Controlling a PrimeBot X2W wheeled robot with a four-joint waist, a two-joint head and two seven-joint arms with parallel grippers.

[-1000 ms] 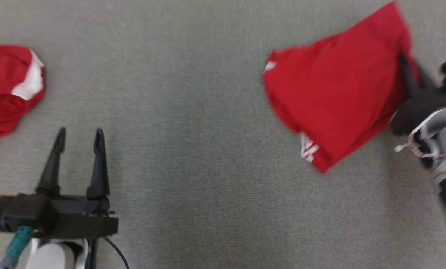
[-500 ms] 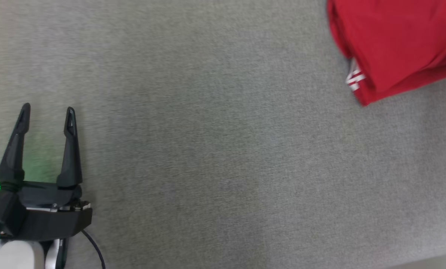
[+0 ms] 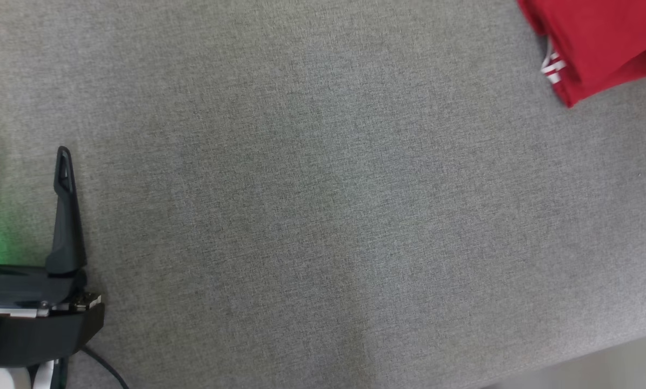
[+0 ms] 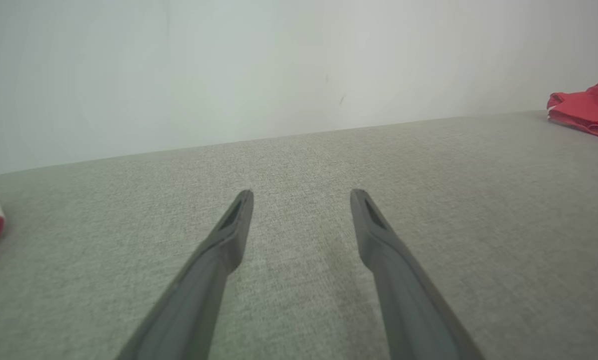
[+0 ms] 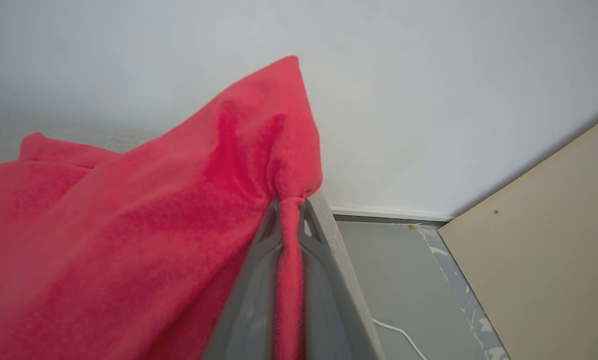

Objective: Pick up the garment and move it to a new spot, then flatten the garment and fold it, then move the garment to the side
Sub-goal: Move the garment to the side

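Red soft fabric garment (image 3: pixel 598 43) sitting at far right corner of grey fabric surface (image 3: pixel 323 216) | right tool (image 5: pixel 289 210) pinching its raised fold | left tool (image 3: pixel 25 148) standing spread, empty | judging: lowering inside edge before releasing

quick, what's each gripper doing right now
left gripper: open, holding nothing.
right gripper: closed, pinching a fold of the red garment.
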